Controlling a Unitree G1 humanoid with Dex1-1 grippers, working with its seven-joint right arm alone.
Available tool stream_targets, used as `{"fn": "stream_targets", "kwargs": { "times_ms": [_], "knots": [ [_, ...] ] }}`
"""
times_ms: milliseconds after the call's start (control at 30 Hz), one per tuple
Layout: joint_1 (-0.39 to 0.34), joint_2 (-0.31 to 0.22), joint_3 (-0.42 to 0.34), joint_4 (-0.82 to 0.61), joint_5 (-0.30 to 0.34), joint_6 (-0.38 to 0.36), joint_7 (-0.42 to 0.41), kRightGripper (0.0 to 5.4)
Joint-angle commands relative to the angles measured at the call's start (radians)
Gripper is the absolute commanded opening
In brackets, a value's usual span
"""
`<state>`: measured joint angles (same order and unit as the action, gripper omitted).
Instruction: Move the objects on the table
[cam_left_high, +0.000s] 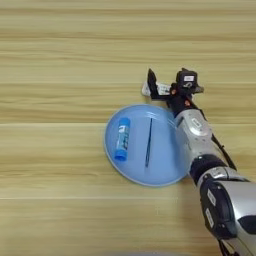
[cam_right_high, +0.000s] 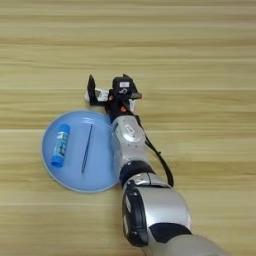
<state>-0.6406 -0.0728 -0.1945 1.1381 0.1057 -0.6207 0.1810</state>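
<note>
Your hand (cam_left_high: 167, 86) is open at the white remote (cam_left_high: 156, 90) just beyond the blue plate (cam_left_high: 170, 172), which holds a blue tube (cam_left_high: 122, 139) and thin dark stick (cam_left_high: 149, 142), on the tabletop (cam_left_high: 50, 60).

place: unclear | seen: plank-grain wooden table (cam_left_high: 60, 55)

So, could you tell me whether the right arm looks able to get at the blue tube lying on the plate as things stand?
Probably yes. The blue tube lies uncovered on the left side of the light-blue plate, with only a thin dark stick beside it. The right end effector sits just beyond the plate's far rim, at a white object.
</note>
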Motion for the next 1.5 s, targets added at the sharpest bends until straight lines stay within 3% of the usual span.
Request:
{"fn": "stream_targets", "kwargs": {
  "times_ms": [33,1500],
  "knots": [
    [-0.089,-0.011,0.002,-0.044,-0.002,-0.019,-0.008,5.36],
    [-0.096,-0.018,0.000,-0.030,-0.004,-0.017,-0.009,5.36]
  ]
}}
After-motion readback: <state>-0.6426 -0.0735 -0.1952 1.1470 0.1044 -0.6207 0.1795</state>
